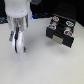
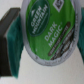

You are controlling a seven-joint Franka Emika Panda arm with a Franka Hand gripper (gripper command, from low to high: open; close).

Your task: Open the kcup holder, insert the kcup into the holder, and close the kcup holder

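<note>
The dark fingers (image 2: 11, 37) pinch the small white plastic kcup with a green foil lid (image 2: 49, 34) by its side wall, holding it above the pale worktop (image 1: 45, 65) at the left of the exterior frame. It looks light and thin-walled, its smooth sides likely slippery, so a gentle grip below the rim suits it. The black boxy kcup holder (image 1: 59, 31), tray slid out, sits upper right, well apart.

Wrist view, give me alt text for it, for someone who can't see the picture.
A close-up fills the frame with the kcup, its round green foil lid printed with "Green Mountain" and "Dark Magic" and edged by a white rim. A dark gripper finger presses against one side of it, above a pale surface.
</note>
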